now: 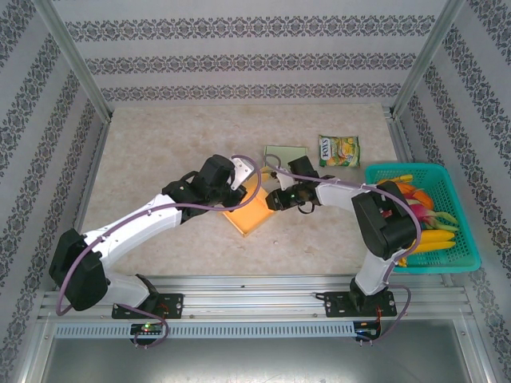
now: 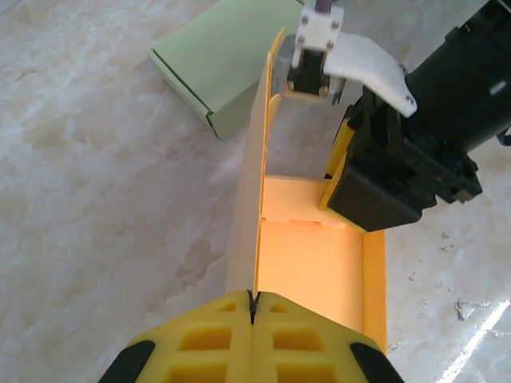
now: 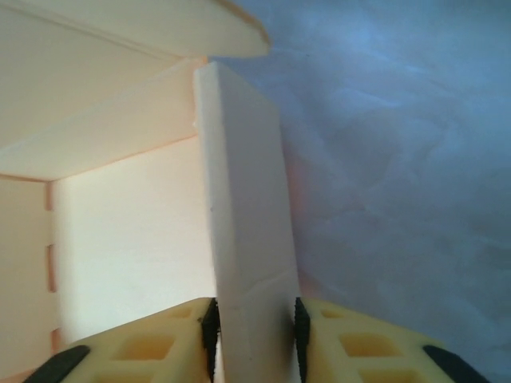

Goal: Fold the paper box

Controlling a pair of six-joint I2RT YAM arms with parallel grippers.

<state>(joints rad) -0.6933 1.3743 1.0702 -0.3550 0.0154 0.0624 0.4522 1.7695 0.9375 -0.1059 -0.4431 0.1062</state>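
Observation:
The orange paper box (image 1: 246, 214) lies half-formed on the table's middle. In the left wrist view its floor (image 2: 311, 255) is flat, and a thin side wall (image 2: 257, 183) stands upright. My left gripper (image 2: 253, 307) is shut on that wall's near edge and reaches the box from the left (image 1: 238, 188). My right gripper (image 1: 276, 199) comes from the right, its black body (image 2: 399, 175) over the box's far corner. In the right wrist view a thick doubled-over wall (image 3: 247, 207) of the box stands between its pads, and the right gripper (image 3: 255, 327) is closing on it.
A flat green box (image 1: 285, 154) lies just behind the orange one (image 2: 223, 60). A snack packet (image 1: 339, 150) sits to its right. A teal basket (image 1: 467, 231) with several colourful items stands at the right edge. Patterned walls and metal posts enclose the table.

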